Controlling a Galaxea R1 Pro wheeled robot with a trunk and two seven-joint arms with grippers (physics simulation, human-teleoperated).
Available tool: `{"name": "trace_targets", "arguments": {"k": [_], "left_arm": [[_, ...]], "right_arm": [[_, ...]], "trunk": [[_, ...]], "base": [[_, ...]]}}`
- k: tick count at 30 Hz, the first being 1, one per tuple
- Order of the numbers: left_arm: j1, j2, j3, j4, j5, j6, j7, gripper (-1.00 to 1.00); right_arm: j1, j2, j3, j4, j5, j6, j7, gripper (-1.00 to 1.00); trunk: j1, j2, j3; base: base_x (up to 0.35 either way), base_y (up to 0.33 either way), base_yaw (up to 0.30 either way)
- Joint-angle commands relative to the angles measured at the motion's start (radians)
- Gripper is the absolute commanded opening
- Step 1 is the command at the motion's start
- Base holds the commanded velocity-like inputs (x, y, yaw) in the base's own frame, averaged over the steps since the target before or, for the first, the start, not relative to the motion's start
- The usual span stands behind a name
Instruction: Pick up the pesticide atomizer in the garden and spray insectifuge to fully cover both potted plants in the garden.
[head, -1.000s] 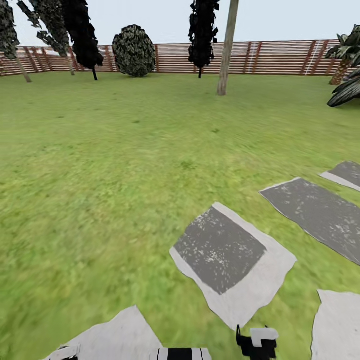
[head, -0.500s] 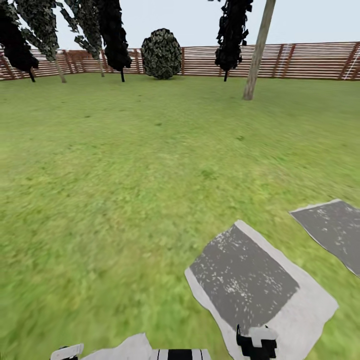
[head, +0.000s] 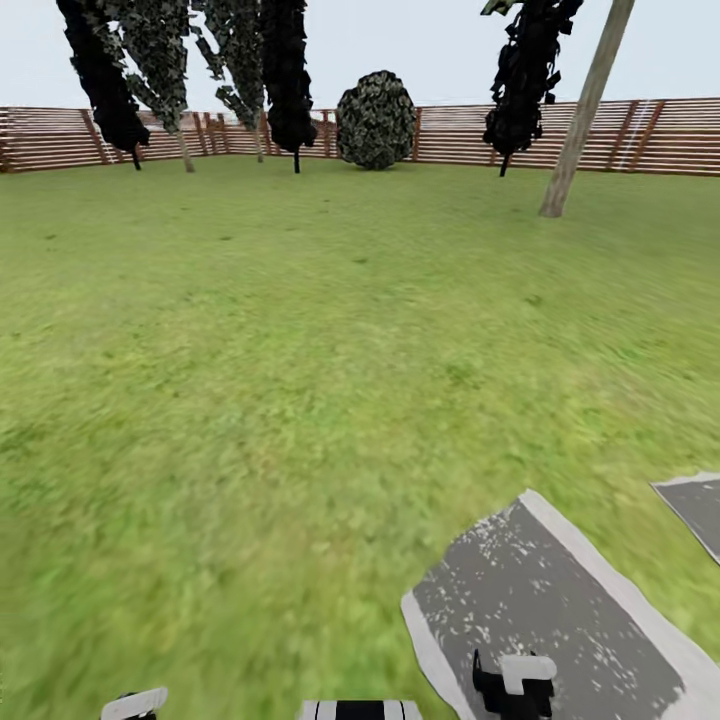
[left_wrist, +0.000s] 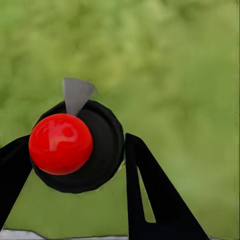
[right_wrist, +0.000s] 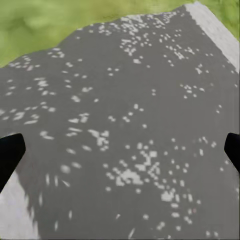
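In the left wrist view my left gripper (left_wrist: 77, 145) is shut on a dark round body (left_wrist: 105, 150) with a red ball and a grey wedge on it. It appears to be the pesticide atomizer seen end-on, hanging over lawn. In the head view a bit of the left gripper (head: 135, 703) shows at the bottom edge. My right gripper (right_wrist: 120, 150) is open, its fingertips (right_wrist: 10, 150) wide apart over a speckled grey paving slab (right_wrist: 125, 115), and it also shows low in the head view (head: 515, 685). The potted plants are out of view.
Green lawn (head: 300, 380) stretches ahead to a brown slat fence (head: 460, 135). A round dark bush (head: 376, 120), tall dark trees (head: 285, 80) and a bare trunk (head: 580, 120) stand along the far side. Grey paving slabs (head: 560, 610) lie at the near right.
The whole head view has swung left: the bush, trunk and paving slabs have slid to the right in the picture. Both grippers sit as before.
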Motion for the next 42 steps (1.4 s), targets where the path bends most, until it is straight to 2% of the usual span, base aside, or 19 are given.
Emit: {"name": "trace_targets", "arguments": {"k": [1,16,42], "left_arm": [[-0.001,0.0,0.009,0.001,-0.005,-0.003,-0.007,-1.0],[-0.001,0.0,0.009,0.001,-0.005,-0.003,-0.007,-1.0],[-0.001,0.0,0.009,0.001,-0.005,-0.003,-0.007,-1.0]], "right_arm": [[0.0,0.0,-0.008,0.0,0.011,-0.002,-0.005,1.0],[0.0,0.0,-0.007,0.0,0.011,-0.002,-0.005,1.0],[0.0,0.001,-0.007,0.0,0.011,-0.002,-0.005,1.0]], "trunk": [[0.001,0.0,0.0],[0.001,0.0,0.008],[0.001,0.0,0.022]], "base": [[0.339,0.0,0.263],[0.339,-0.06,0.264],[0.339,-0.12,0.265]]}}
